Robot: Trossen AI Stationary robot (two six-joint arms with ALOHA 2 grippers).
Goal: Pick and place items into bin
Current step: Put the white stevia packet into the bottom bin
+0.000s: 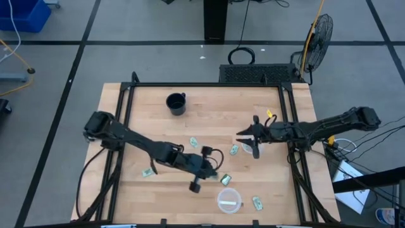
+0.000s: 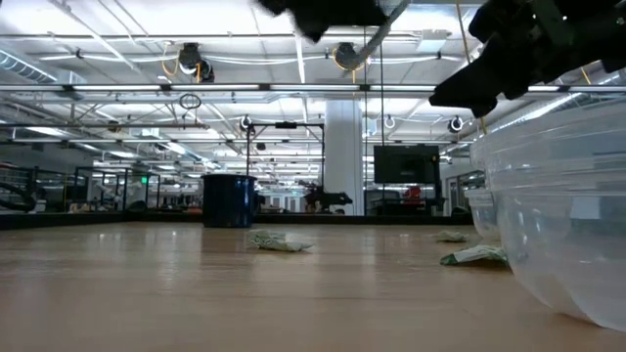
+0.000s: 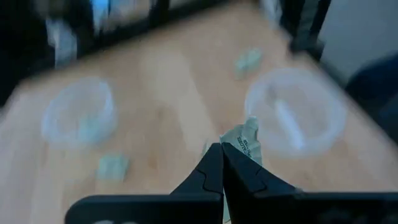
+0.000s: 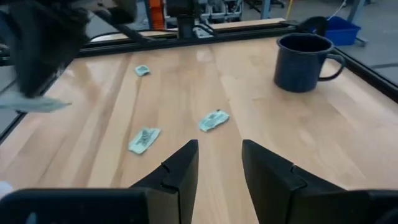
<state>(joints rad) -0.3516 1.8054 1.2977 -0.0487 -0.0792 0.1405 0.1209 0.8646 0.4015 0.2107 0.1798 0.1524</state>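
Observation:
Small pale green and white packets lie flat on the wooden table (image 1: 209, 120): one (image 1: 193, 143) near the middle, one (image 1: 148, 171) toward the left, two (image 1: 234, 149) below my right gripper, one (image 1: 257, 202) by the near edge. The clear round bin (image 1: 229, 199) stands near the near edge. My left gripper (image 1: 217, 175) is just beyond the bin, shut on a packet (image 3: 244, 142). My right gripper (image 4: 219, 162) is open, above the table right of centre (image 1: 240, 135), and touches nothing. My left gripper pinches a packet between its two shut fingers (image 3: 214, 171). It holds it by one end (image 3: 235, 148), and the rest sticks out past the fingertips. The blurred table shows behind the packet, which seems lifted clear.
A dark mug (image 1: 176, 103) stands upright toward the far edge, left of centre. A black frame (image 1: 202, 85) runs round the tabletop. The left wrist view shows two clear round containers (image 3: 78, 113) (image 3: 297, 118). Bare wood lies between mug and packets.

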